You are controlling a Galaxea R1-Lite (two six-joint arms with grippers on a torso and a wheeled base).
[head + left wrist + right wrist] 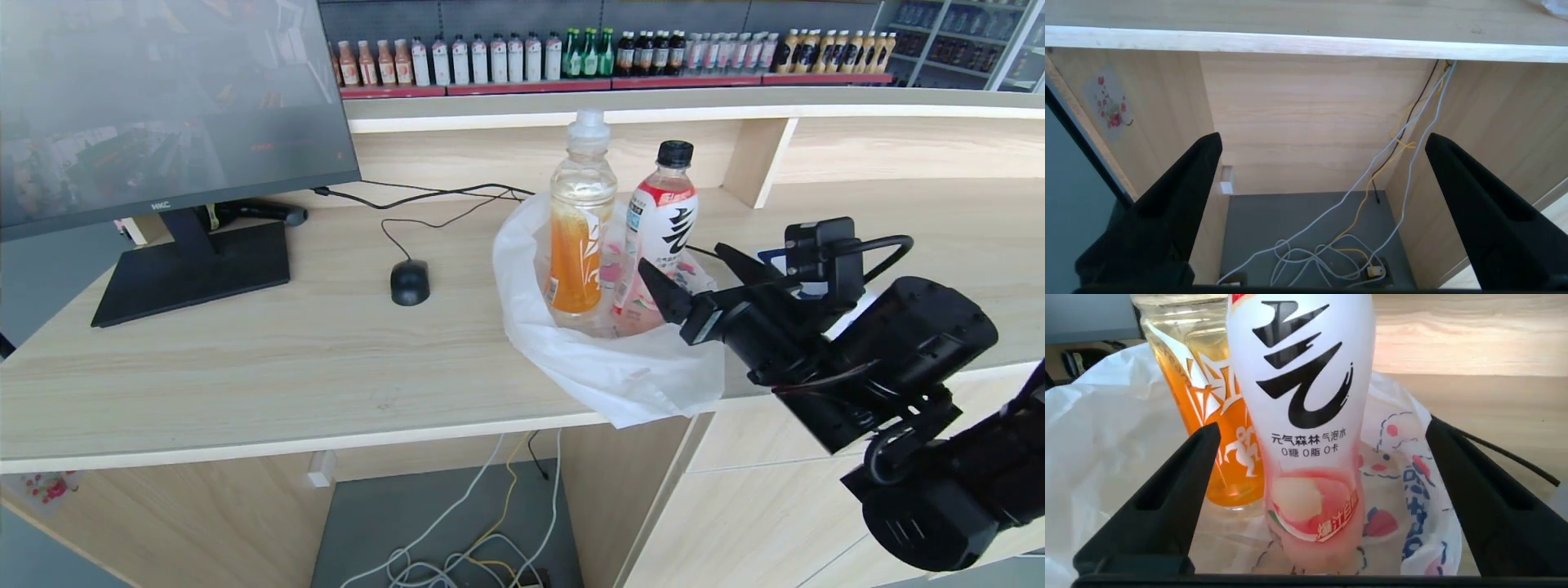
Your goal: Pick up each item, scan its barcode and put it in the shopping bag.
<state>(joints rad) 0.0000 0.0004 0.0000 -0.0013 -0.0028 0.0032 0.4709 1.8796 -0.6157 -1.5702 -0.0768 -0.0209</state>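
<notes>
Right pincer [684,260] hangs at the near side of the bag [620,371], jaws spread wide and holding nothing. In the right wrist view the white bottle [1298,441] stands centred between the two fingers but apart from both. The bottle therefore rests on its own base, not in a grip.

Just beside it stands the orange bottle [578,229]. Both are upright inside the bag, with the bag's soft rim folded down around their lower halves. This keeps the mouth open for loading and leaves the bottles propped by each other and the plastic. Judged from this layout, both bottles are already bagged.

The bag lies on the tabletop [286,359], its near edge hanging over the front lip. A mouse [410,282] and a monitor [163,106] stand well apart on the robot's left.

The left pincer [1323,143] is also spread wide and empty. It is parked below the tabletop, facing the recess with loose cables [1331,245], out of the working area.
</notes>
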